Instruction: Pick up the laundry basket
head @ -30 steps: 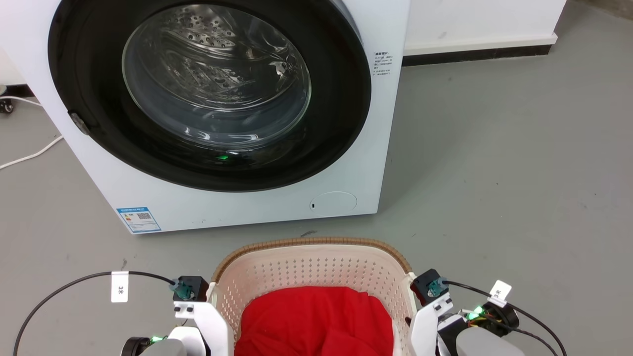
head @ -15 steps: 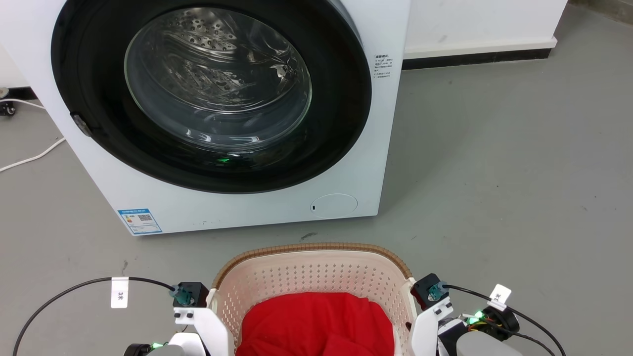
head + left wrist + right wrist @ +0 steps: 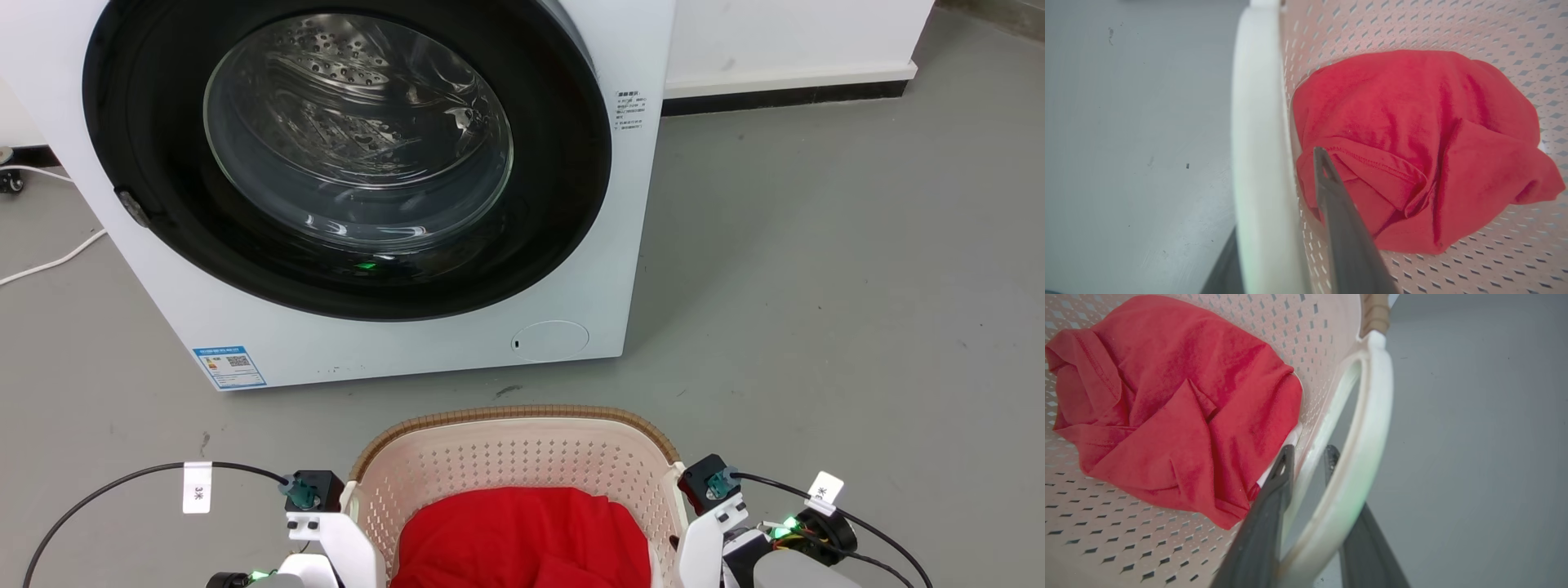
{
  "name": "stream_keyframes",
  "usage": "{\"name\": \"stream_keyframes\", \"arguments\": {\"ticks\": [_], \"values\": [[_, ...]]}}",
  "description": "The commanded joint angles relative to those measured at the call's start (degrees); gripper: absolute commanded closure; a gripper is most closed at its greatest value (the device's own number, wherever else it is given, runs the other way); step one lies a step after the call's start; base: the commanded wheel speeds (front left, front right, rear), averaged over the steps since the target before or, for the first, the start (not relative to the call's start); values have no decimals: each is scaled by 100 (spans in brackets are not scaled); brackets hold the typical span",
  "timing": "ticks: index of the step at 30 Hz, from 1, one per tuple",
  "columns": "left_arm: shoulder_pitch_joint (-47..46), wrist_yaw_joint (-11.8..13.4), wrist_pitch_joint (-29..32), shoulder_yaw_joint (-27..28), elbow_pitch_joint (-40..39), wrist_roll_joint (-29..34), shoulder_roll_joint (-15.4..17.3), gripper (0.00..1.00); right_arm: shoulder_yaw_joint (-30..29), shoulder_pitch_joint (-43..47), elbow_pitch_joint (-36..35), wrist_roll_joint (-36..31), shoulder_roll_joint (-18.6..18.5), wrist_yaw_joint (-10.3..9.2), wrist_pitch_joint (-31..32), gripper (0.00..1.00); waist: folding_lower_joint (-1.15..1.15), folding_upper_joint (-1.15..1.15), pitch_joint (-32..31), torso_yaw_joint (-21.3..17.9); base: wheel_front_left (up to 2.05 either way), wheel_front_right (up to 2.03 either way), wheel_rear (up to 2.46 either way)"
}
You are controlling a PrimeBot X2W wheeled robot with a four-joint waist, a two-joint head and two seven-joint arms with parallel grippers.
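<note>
A white tag [image 3: 197, 487] on the left arm's black cable reads "3米". The washing machine [image 3: 629, 245] carries a blue sticker [image 3: 229, 363] with a QR code and a small label [image 3: 630, 106], both too fine to read. It stands on the grey floor [image 3: 816, 286] just beyond the laundry basket [image 3: 522, 411], door closed. The basket sits between both arms and holds a red cloth [image 3: 522, 531]. The left gripper [image 3: 1278, 204] and right gripper [image 3: 1310, 449] are each clamped on a side handle, one finger inside the basket, one outside
</note>
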Motion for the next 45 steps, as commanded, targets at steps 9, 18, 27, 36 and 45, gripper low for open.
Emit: {"name": "stream_keyframes", "arguments": {"ticks": [9,18,27,36,45], "values": [[-49,-24,-31,-144,42,-123,77,100,84,32,25,87,-104,-2,-24,100,0,0,-2,10,0,0,0],[-65,-24,-23,-251,71,-265,76,100,134,44,27,155,-141,-2,28,100,0,0,-21,17,0,0,0],[-80,-24,-43,-363,82,-367,90,100,176,54,28,188,-157,-2,42,100,0,0,-37,27,0,0,0],[-93,-24,-24,-458,101,-471,96,100,195,61,29,222,-171,-2,93,100,0,0,-43,33,0,0,0],[-101,-24,-25,-545,110,-567,95,100,219,77,29,244,-175,-2,112,100,0,0,-46,34,0,0,0]]}}
